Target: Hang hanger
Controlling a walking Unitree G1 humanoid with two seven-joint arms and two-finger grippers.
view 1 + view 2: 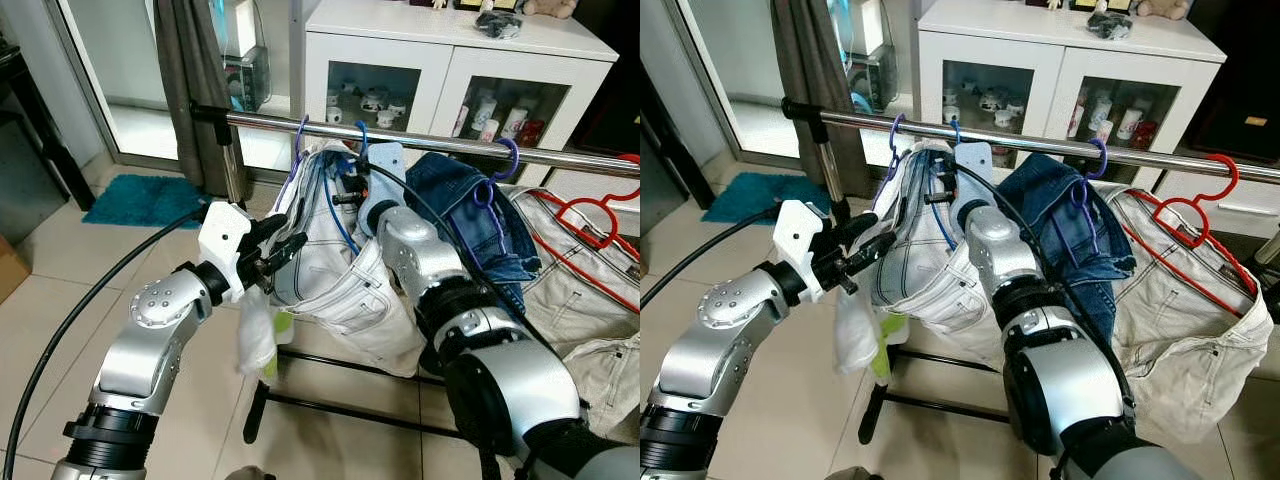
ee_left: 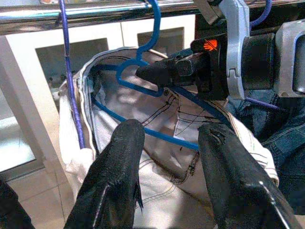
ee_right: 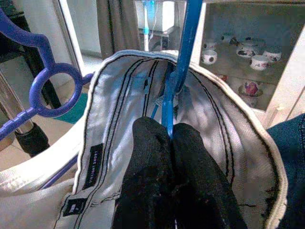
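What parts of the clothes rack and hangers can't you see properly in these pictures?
- Rail: its right end is cut off by the edge of both eye views.
- Blue hanger: its lower bar runs behind the left end effector fingers in the left wrist view.
- White jeans: partly hidden behind the right arm in the eye views.

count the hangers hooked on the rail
4: a purple hanger at the left end, the blue hanger pinched by the right gripper, a purple one holding jeans, a red hanger rightmost. Clothes could hide more.
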